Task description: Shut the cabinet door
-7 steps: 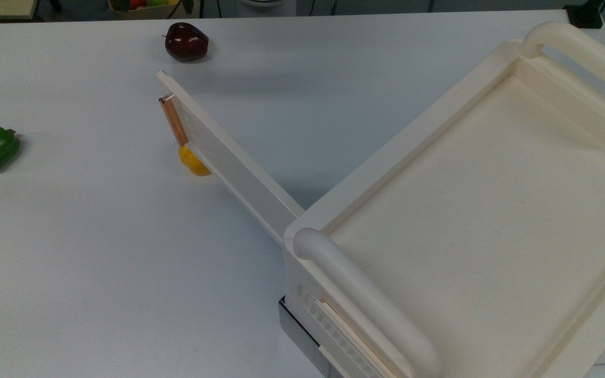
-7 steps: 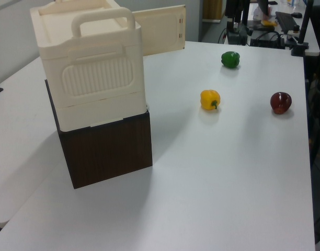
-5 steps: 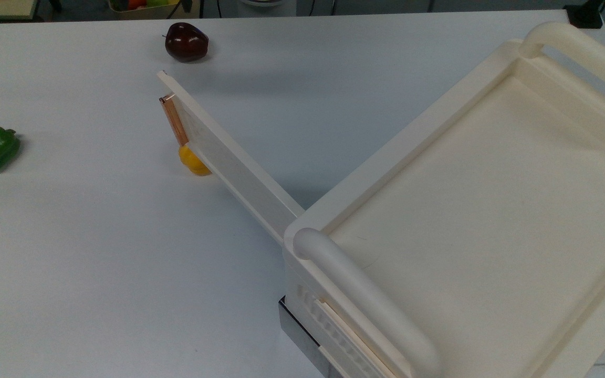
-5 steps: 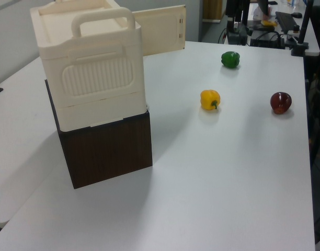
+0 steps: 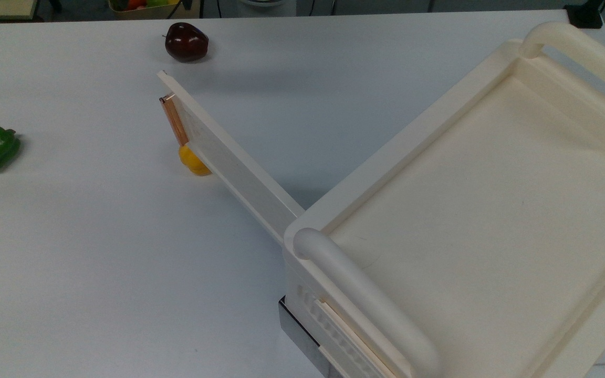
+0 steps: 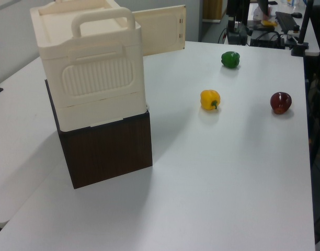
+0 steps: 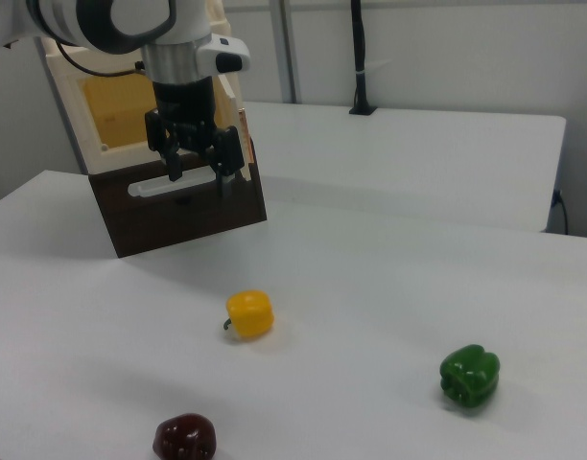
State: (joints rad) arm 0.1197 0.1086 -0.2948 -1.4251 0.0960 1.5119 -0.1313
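– Door position?
– The cabinet door is found swung wide open, hinged at the cream cabinet corner. In the top view its long axis runs up-left from the hinge, the copper handle near the free end, above the yellow pepper.
– Gripper?
– The gripper is seen in the right view, hanging before the cabinet, fingers spread, nothing held.

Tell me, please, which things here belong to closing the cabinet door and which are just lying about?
Job:
cabinet door, swung open
its copper handle
cabinet
gripper, open

Lying about:
yellow pepper
green pepper
dark red apple
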